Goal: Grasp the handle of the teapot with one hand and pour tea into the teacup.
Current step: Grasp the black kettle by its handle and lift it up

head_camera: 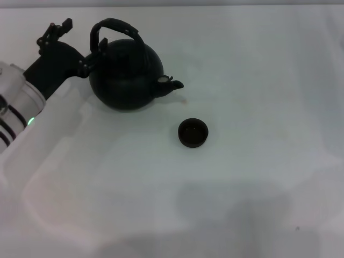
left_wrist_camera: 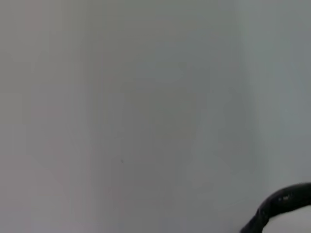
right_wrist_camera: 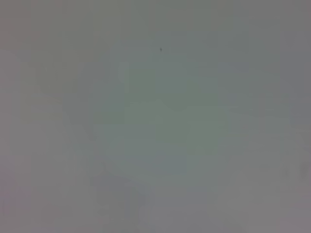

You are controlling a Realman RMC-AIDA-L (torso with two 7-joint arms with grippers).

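Left gripper [head_camera: 80, 51] spread open beside teapot [head_camera: 126, 75], handle [head_camera: 115, 27] not yet grasped; advisable to close squarely across arch top before tilting spout toward teacup [head_camera: 193, 133] just right; right gripper unseen.

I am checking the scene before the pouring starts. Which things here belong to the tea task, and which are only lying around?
Belong to the task:
- teapot, standing on the table
- its handle, arched over the pot
- teacup, apart from the pot, near the spout side
- left gripper, beside the pot's left side

Only lying around:
- nothing else; only the white table
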